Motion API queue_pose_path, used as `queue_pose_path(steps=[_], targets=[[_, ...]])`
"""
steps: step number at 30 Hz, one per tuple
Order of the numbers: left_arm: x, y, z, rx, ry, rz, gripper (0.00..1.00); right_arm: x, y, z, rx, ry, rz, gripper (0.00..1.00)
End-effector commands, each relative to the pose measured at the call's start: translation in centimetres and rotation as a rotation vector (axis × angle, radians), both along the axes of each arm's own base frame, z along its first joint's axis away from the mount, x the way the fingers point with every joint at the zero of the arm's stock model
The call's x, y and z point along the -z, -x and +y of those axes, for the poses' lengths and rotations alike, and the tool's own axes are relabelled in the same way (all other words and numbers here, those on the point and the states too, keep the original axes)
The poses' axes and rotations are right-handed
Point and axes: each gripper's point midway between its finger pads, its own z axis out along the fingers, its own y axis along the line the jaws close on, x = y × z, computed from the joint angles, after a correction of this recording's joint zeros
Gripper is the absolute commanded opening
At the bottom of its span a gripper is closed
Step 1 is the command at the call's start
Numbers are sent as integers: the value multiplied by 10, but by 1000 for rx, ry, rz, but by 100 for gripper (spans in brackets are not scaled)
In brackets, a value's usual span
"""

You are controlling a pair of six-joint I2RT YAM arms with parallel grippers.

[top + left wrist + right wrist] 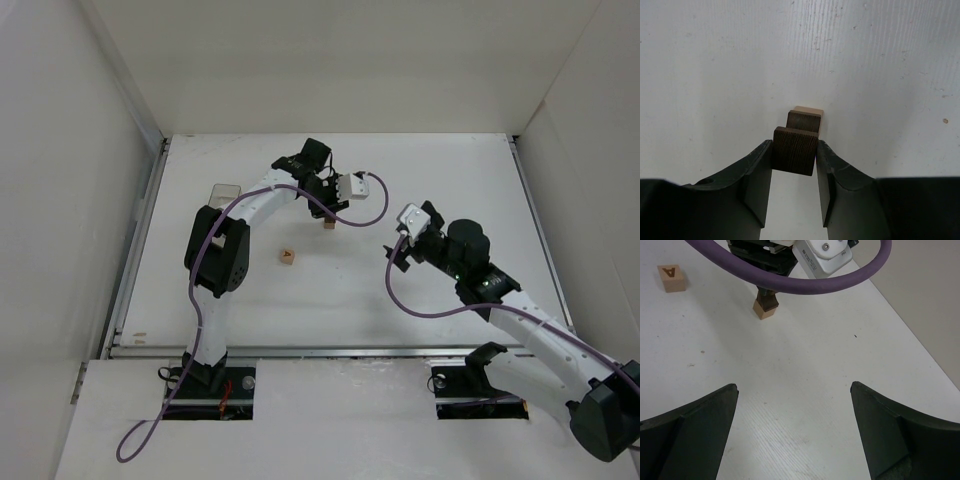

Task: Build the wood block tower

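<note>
Left pincer [794,148]: closed onto a dark block [795,156], one finger flat against each side face.
Tower [328,226]: past the middle of the table [460,180]; a tan block [764,310] at the foot with a dark one on it, directly under the left pincer.
Key relation: in the left wrist view the lower blocks show at 1 o'clock of the held block. I cannot tell whether that is a true offset or just the camera's slant, nor whether the held block is seated yet.
Grip axis: fingers at 9 and 3 o'clock of the block, so opening should not push the column over.
Right pincer [795,430]: spread wide, holding nothing, well apart from the tower, which lies at its 11 o'clock.
Lettered block [288,257]: loose, at 7 o'clock of the tower in the top view; the left arm is nearer to it.
</note>
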Motion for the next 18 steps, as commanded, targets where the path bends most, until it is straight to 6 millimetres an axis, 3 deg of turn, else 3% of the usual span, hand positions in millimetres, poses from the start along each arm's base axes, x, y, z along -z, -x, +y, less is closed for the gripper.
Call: queue_pose_path(steps=[1,18], targets=[[-17,-3,-1,-5,23,-12,0,-8,-3,1,-4,-5,-25,100],[-16,-5,4,-7,16,-10,0,-6,-4,1,-6,6,-23,100]])
